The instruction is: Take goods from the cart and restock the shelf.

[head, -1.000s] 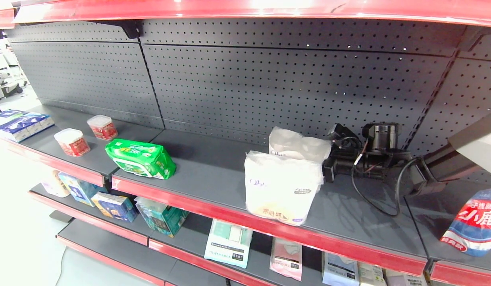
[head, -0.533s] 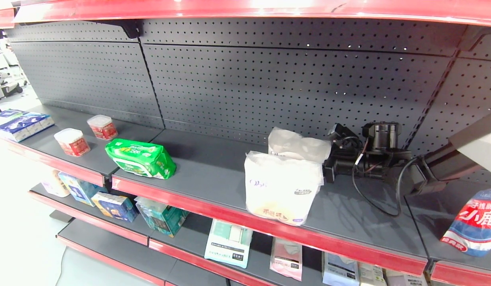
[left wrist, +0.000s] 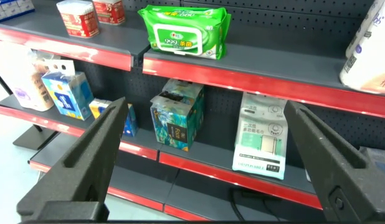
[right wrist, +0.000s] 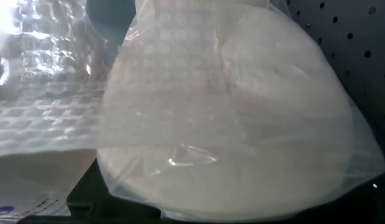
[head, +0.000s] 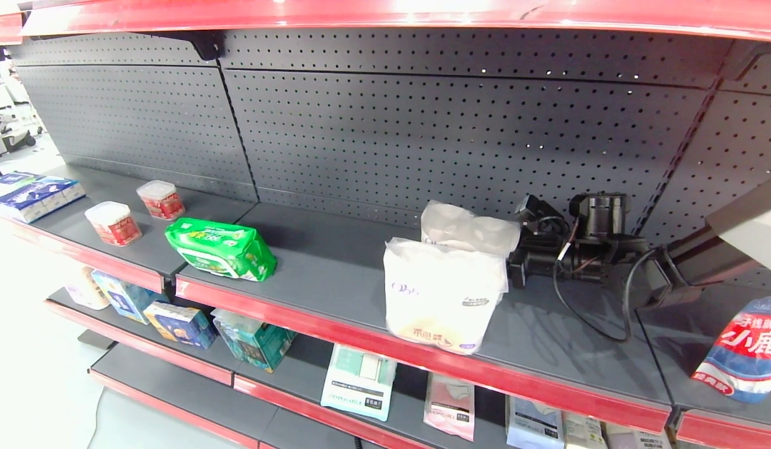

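A clear-wrapped pack of toilet rolls [head: 469,227] stands on the grey shelf board [head: 335,268], just behind a taller white tissue pack [head: 441,293]. My right gripper [head: 513,259] is on the shelf, pressed against the roll pack's right side. The right wrist view has the roll pack [right wrist: 230,124] very close to the lens, with the white pack's film [right wrist: 37,155] beside it. My left gripper [left wrist: 205,106] hangs open and empty in front of the lower shelves, both black fingers [left wrist: 86,162] spread wide.
A green wipes pack [head: 220,247] [left wrist: 185,31], two red tubs [head: 113,223] and blue tissue packs [head: 33,196] sit further left on the same shelf. A blue-red bag [head: 750,346] stands at the right. Boxes and hanging packs [left wrist: 261,134] fill the lower shelves.
My right wrist has stayed where it was and the roll pack's wrap has not shifted. Everything else is still.
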You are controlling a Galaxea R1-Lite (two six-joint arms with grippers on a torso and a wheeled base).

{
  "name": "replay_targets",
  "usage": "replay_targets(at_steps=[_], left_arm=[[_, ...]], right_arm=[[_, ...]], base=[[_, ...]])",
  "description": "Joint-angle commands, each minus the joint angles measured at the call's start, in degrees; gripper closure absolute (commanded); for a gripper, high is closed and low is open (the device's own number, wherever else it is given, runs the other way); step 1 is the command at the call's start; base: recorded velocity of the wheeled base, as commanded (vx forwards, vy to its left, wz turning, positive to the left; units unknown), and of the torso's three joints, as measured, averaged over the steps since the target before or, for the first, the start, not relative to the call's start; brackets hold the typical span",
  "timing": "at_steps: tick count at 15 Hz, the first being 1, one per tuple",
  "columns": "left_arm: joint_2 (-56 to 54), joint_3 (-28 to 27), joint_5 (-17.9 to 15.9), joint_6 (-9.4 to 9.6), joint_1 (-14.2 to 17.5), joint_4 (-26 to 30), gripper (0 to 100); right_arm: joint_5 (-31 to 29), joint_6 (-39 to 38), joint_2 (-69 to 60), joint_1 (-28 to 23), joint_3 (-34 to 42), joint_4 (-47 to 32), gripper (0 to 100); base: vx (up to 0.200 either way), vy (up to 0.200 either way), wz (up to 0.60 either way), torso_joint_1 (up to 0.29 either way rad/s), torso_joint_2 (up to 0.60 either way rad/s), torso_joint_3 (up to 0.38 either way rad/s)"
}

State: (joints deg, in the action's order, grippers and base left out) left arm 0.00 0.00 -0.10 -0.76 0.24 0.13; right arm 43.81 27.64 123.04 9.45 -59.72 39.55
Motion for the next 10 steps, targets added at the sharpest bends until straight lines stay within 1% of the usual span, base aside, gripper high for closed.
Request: replay_targets(at_steps=[1,3,5,10], left_arm=[[0.0,0.0,0.0,-0.04,0.0,0.0,0],[0.0,0.0,0.0,-0.04,0.0,0.0,0],[0.0,0.0,0.0,-0.04,0.0,0.0,0],[0.0,0.0,0.0,-0.04,0.0,0.0,0]], right_arm=[[0.0,0.6,-0.1,-0.1,0.0,-0.1,100],[0.5,0.2,-0.1,0.0,-0.3,-0.1,100],[2.2,0.0,0.1,0.0,-0.6,-0.1,100],[2.2,-0.2,1.0,-0.2,-1.7,-0.3,100]], base=[[0.000,0.000,0.00,0.000,0.00,0.000],[0.000,0.000,0.00,0.000,0.00,0.000],[0.000,0.000,0.00,0.000,0.00,0.000],[0.000,0.000,0.00,0.000,0.00,0.000]])
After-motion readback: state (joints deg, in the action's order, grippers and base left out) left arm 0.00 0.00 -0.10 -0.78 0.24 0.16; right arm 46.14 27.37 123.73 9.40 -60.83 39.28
